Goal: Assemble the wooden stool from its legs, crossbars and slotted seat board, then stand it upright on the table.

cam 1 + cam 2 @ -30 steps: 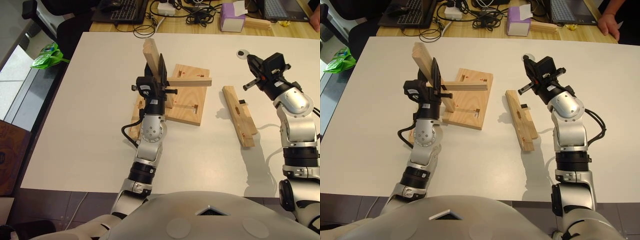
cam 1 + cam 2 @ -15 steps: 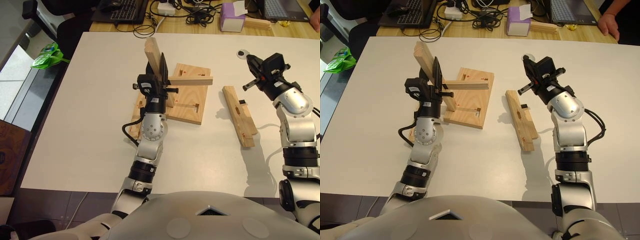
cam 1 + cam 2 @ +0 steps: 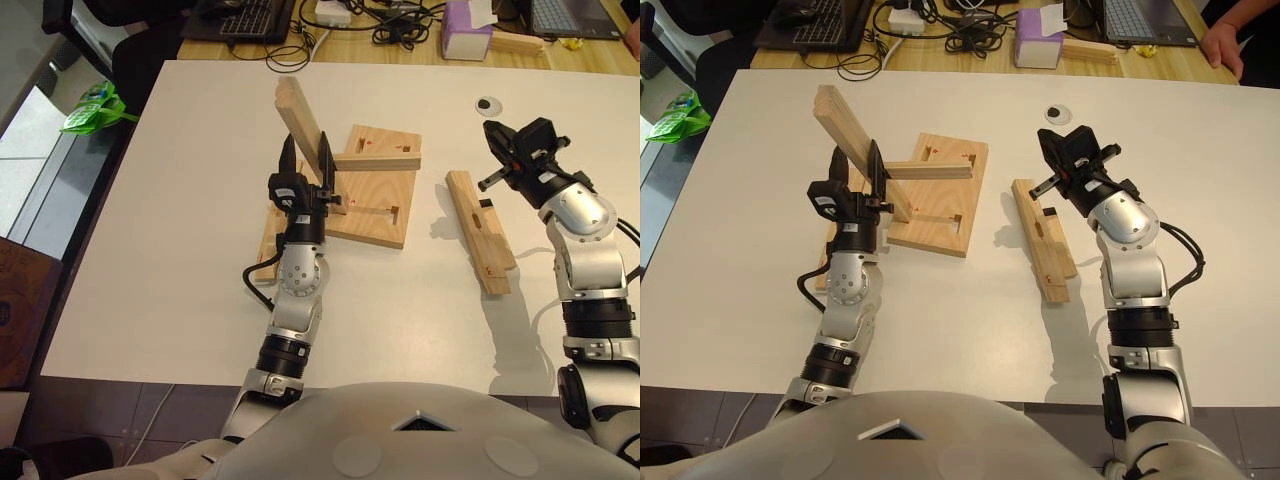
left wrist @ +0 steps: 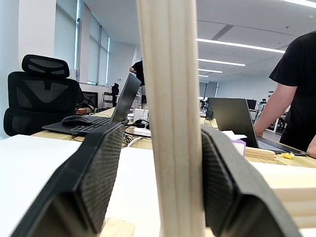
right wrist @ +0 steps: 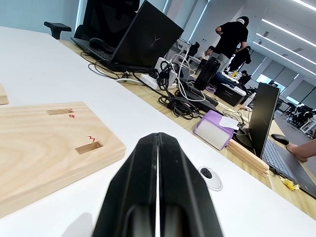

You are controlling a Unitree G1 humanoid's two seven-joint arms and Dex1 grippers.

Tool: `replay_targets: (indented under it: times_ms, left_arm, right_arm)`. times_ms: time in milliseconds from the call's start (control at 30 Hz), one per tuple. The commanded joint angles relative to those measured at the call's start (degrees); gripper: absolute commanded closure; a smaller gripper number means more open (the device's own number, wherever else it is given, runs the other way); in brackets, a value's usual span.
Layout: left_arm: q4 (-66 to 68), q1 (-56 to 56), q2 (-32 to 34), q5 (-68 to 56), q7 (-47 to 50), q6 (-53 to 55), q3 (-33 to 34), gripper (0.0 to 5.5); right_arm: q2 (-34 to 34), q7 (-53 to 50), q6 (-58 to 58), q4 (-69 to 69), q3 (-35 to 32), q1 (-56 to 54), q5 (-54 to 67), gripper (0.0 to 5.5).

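On the table, left gripper spread loosely around tilted leg at the slotted seat board, right gripper closed, empty, near loose leg, crossbar joined to the tilted leg over the board, so early stage, I'd judge.

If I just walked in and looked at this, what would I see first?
A long wooden leg sticks up at a tilt by the left side of the slotted seat board. The left gripper has its fingers open on either side of it. Off to the right, two more wooden pieces lie flat on the white table, and the right gripper hangs shut near their far end.
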Motion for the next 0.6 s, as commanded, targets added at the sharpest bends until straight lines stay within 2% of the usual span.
replay_targets:
  times_ms: [33,133,300,467,600]
  left_arm:
    - [1.0,0.7,-3.0,0.6,0.1,0.9,0.3,3.10]
    - [-0.3,-0.1,-3.0,1.8,0.7,0.1,0.3,3.10]
    - [-3.1,-4.6,-2.7,1.5,0.7,0.3,2.1,2.33]
    - [-12.5,-8.3,-2.6,-0.6,-0.3,4.4,3.1,1.41]
    - [-21.9,-11.1,-1.8,-2.0,-0.8,10.5,3.6,1.41]
  right_arm:
    - [0.1,0.4,-0.3,-0.8,0.6,0.6,-0.6,5.50]
    - [0.3,0.4,-0.4,-1.3,1.2,1.4,-0.7,5.50]
    - [0.2,0.5,-0.5,-1.7,1.5,2.2,-0.8,5.50]
    - [0.5,0.2,-0.4,-1.9,1.7,2.5,-1.0,5.50]
    - [0.8,-0.2,-0.6,-2.2,1.7,2.7,-0.8,5.50]
